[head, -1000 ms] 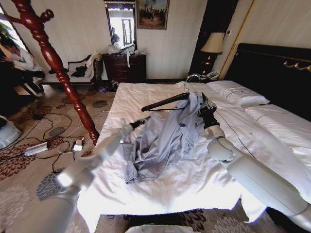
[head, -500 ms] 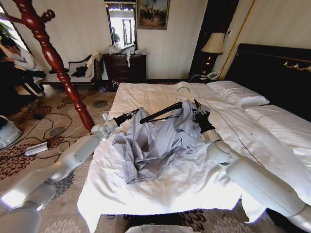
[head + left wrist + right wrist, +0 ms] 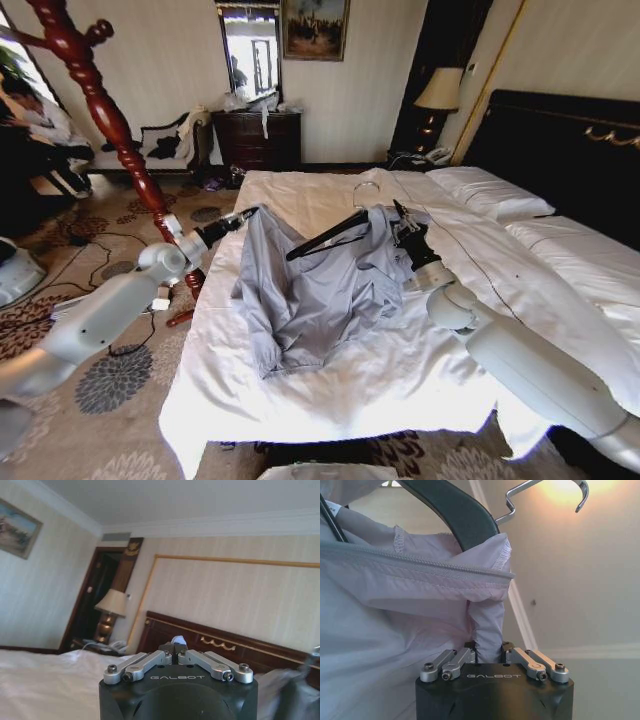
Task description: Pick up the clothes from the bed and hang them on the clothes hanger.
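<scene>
The right tool (image 3: 487, 652) is clamped on a fold of the thin, limp grey-blue jacket (image 3: 320, 290), which droops over the slim black triangular hanger (image 3: 325, 233) above the wrinkled white bed (image 3: 400, 370). The left tool (image 3: 243, 214), closed on the far shoulder edge, spreads it. Light, slippery-looking fabric; I'd grip seams or the zipped collar.

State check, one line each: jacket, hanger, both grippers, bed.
Grey-blue jacket: partly lifted, spread between both grippers, lower part resting on the bed.
Black clothes hanger: tilted, one end inside the jacket's shoulder, the other bare, hook free.
Left gripper: shut on the jacket's edge.
Right gripper: shut on a fold of jacket fabric.
Bed: duvet wrinkled.
</scene>
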Robot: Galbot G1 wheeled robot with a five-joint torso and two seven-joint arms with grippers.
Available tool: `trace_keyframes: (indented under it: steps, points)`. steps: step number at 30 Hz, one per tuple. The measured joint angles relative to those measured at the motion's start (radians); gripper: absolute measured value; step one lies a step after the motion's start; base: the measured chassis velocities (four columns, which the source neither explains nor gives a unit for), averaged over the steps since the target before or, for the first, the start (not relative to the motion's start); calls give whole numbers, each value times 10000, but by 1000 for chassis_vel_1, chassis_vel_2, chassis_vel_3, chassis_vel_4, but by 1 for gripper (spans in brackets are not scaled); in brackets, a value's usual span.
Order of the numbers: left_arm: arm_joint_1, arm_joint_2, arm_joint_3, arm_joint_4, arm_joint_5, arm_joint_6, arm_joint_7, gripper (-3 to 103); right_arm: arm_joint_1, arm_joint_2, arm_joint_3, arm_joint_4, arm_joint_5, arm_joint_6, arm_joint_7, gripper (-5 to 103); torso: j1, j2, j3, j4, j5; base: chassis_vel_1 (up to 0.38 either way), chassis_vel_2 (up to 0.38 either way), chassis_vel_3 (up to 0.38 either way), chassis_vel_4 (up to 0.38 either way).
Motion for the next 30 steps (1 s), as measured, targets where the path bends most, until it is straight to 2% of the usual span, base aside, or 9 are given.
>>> trace_keyframes:
  steps: [6,10,14,16,18,20,22,28,30]
  points:
    - [304,755,-220,-1888,-384,195,-704,0,347,496,-149,-936,-124,-59,-121,20,3,-1,2,9,1,0,0,0,0]
    - [2343,2007,-2115,-3563,-512,374,-689,0,603,569,-227,-1474,-42,-48,-179,20,1,0,1,9,-1,0,0,0,0]
    - [3651,2505,-3006,-4365,-354,429,-872,0,693,561,-352,-1401,112,-299,-319,20,0,0,0,15,-3,0,0,0,0]
    - [3743,2491,-2979,-4519,-221,467,-1079,0,746,582,-407,-1317,142,-465,-471,20,0,0,0,14,-1,0,0,0,0]
    - [3379,2156,-2161,-4609,446,549,-1708,0,958,660,-575,-1195,160,-699,-798,20,1,0,1,6,-9,0,0,0,0]
    - [2956,1966,-1673,-4557,686,549,-1866,0,1073,697,-678,-1160,175,-763,-897,20,1,-1,1,4,-7,0,0,0,0]
    - [1842,1557,-596,-4349,939,549,-2173,0,1267,730,-947,-1127,298,-859,-977,20,3,-1,2,5,-3,0,0,0,0]
    - [-784,423,1656,-3582,978,443,-2690,0,1259,746,-1089,-1128,453,-944,-1021,20,2,-2,3,7,-4,0,0,0,0]
    - [-1244,248,1972,-3474,951,424,-2720,0,1229,743,-1088,-1141,524,-976,-1017,20,3,-2,3,6,-1,0,0,0,0]
